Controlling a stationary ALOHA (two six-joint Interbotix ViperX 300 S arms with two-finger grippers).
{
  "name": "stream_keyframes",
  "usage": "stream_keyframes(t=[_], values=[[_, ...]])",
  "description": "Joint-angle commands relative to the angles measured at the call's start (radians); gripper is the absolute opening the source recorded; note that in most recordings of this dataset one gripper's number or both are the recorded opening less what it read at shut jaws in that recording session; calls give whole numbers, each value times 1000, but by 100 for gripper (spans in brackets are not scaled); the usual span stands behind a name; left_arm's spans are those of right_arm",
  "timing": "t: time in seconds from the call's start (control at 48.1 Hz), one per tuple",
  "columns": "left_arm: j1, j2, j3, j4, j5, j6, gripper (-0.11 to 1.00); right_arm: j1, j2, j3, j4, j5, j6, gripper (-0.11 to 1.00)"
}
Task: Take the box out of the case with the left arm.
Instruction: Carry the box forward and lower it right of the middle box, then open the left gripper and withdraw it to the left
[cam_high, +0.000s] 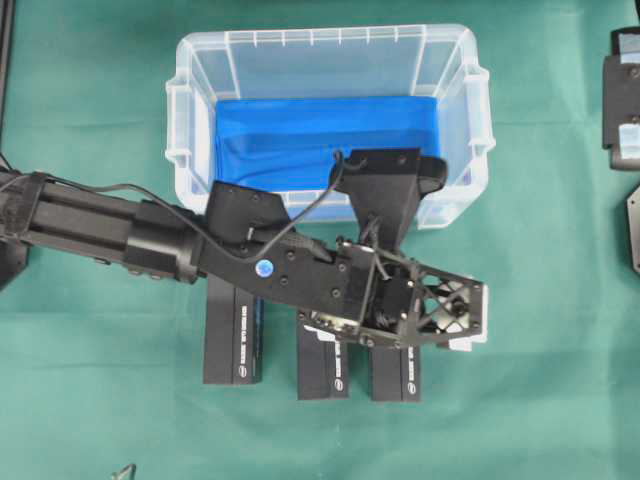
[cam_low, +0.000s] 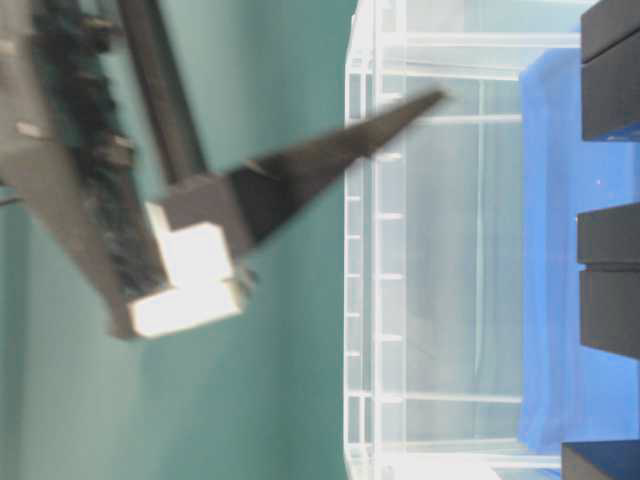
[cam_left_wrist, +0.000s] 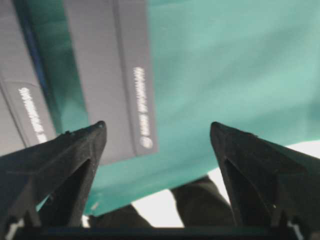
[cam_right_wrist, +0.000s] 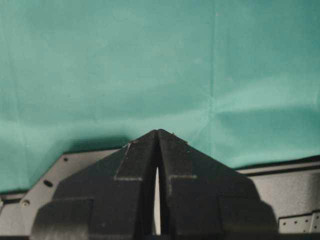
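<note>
The clear case (cam_high: 320, 36) with its blue sheet (cam_high: 290, 140) stands at the back of the green cloth, and no box shows inside it. Three black boxes lie on the cloth in front of it: one on the left (cam_high: 232, 340), one in the middle (cam_high: 322, 368) and one on the right (cam_high: 396, 372). My left arm reaches in from the left, and its gripper (cam_high: 462, 318) hangs just right of the right-hand box. In the left wrist view the left gripper (cam_left_wrist: 157, 127) is open over bare cloth, with a box (cam_left_wrist: 110, 75) beside its left finger. My right gripper (cam_right_wrist: 158, 131) is shut with nothing in it.
Black parts of the right arm (cam_high: 625, 90) sit at the right edge of the overhead view. In the table-level view the case wall (cam_low: 400, 250) stands partly behind the blurred left finger (cam_low: 300, 180). A black plate (cam_right_wrist: 292, 190) lies under the right gripper.
</note>
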Motion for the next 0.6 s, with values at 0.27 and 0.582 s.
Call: stream_keyframes(t=[0.27,0.582], values=[[0,-18,-54,8,48,18,79,2,-3,-11,-2,-2,-2,0],[-21,-72,29,2,48,32,78,2,-3,-12,-2,-3,-2,0]])
